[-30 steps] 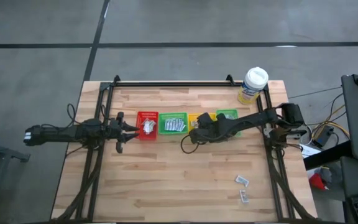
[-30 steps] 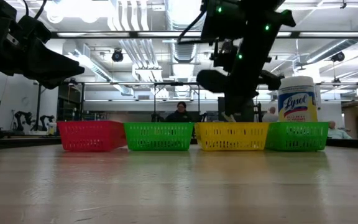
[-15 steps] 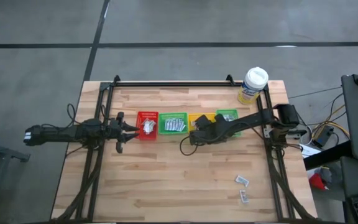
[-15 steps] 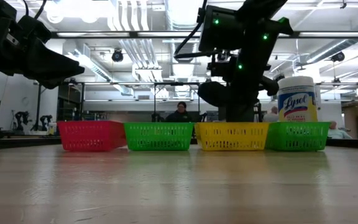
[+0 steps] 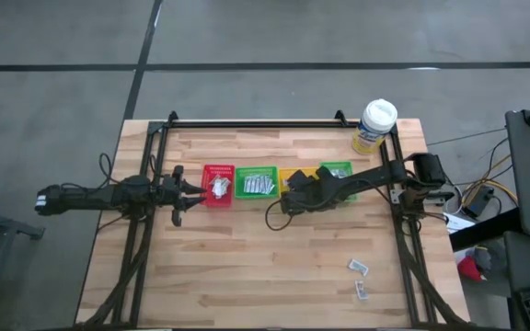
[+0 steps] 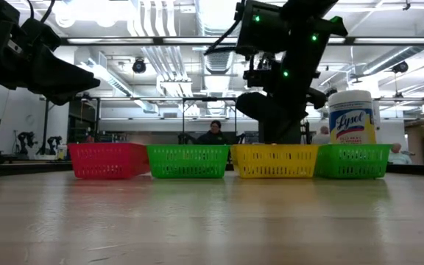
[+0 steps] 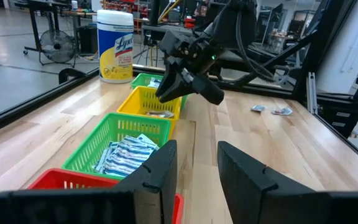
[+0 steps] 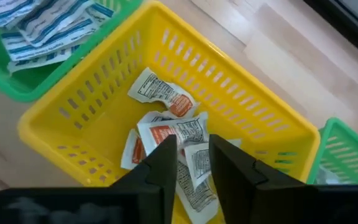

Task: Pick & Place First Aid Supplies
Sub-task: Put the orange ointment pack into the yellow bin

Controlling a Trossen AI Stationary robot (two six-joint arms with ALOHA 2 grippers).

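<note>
Sachets pile in yellow bin. My right gripper just opened above it, nothing held. Drop looks done. Two more wait on table.

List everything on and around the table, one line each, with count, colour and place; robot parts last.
red bin: one, red, leftmost in the row, holds pale packets.
left green bin: one, green, second in the row, holds white-blue sachets.
yellow bin: one, yellow, third in the row, holds white-red sachets.
right green bin: one, green, rightmost in the row.
wipes tub: one, yellow with white lid, back right corner.
loose sachets: two, whitish, on the wood at front right.
person: one, beyond the table.
left gripper: open, beside the red bin.
right gripper: open, above the yellow bin.
</note>
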